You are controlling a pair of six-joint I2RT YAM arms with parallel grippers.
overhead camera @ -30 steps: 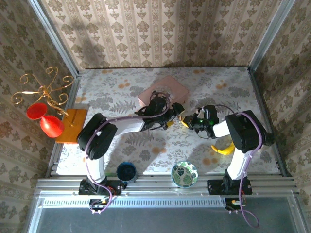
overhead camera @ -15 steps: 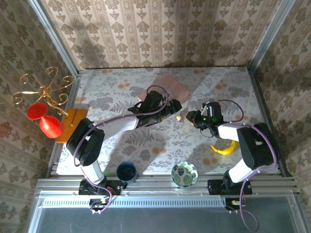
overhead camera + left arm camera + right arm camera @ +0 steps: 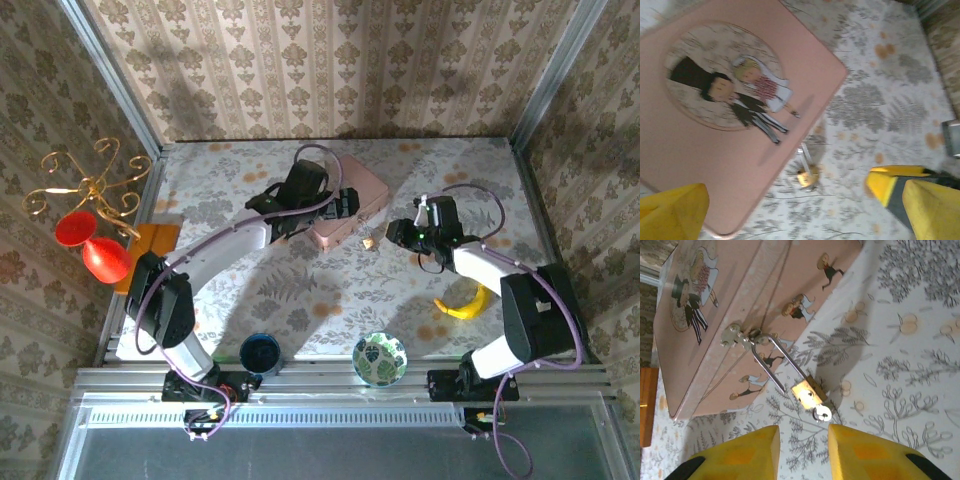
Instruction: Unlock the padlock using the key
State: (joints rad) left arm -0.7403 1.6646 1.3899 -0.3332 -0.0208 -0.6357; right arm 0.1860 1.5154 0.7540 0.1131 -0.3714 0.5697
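The left gripper [image 3: 345, 207] sits over the pink box [image 3: 372, 188], its yellow fingers [image 3: 672, 212] spread wide with nothing between them. The lid carries a round cartoon picture [image 3: 722, 80] of a dark-suited man and a fair-haired woman. In the top view the padlock [image 3: 807, 391] lies on the table [image 3: 300, 290] at the box's 5 o'clock. Its thin shackle [image 3: 771, 362] is hooked through the box's clasp [image 3: 734, 336], and a small silver key [image 3: 822, 413] sits at the 5 o'clock end of its body. At the padlock's 3 o'clock in that top view, the right gripper [image 3: 803, 442] stands just short of the key, jaws narrowly parted, gripping nothing.
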